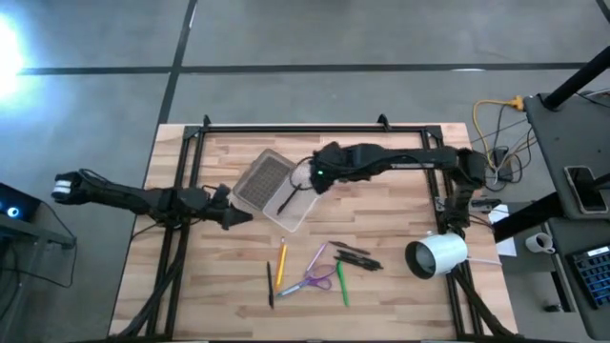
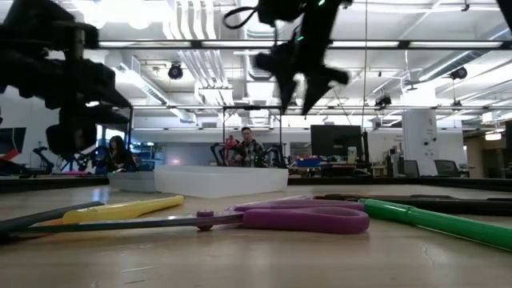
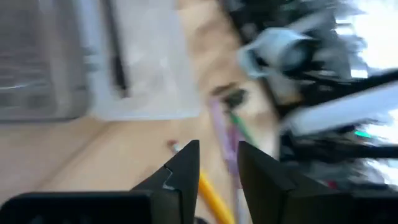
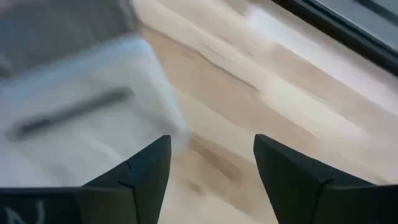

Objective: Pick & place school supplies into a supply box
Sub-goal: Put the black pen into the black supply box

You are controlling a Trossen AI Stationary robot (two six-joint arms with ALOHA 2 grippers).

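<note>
Supplies lie scattered on the near half of the wooden table (image 1: 381, 286): a yellow pencil (image 1: 281, 265), a black pen (image 1: 270, 284), purple-handled scissors (image 1: 315, 278), a green marker (image 1: 341, 284) and more dark pens (image 1: 355, 255), all close together, some crossing. One dark pen (image 1: 289, 197) already lies inside the supply box (image 1: 272, 189), which sits open and tilted just beyond them, ribbed grey half on the left, clear half on the right.

These look light, stiff and thin, so they should lift with almost no effort, but round barrels will likely roll or skid on the smooth wood. Best bet is a pinch across the middle of a barrel, jaws square to its length. The scissors look trickier: flat, handle-heavy, probably best taken at the pivot or across the blades. The pencil lies a little apart from the tangle, so it seems the easiest grab.

Left gripper (image 3: 217, 168) hovers low beside the box's near left corner, jaws parted a little with nothing between them, the pencil ahead of it in its wrist view. Right gripper (image 4: 211, 180) hangs over the box's right edge, jaws half open and empty. A white cylinder (image 1: 437, 255) stands off to the right, well apart.
</note>
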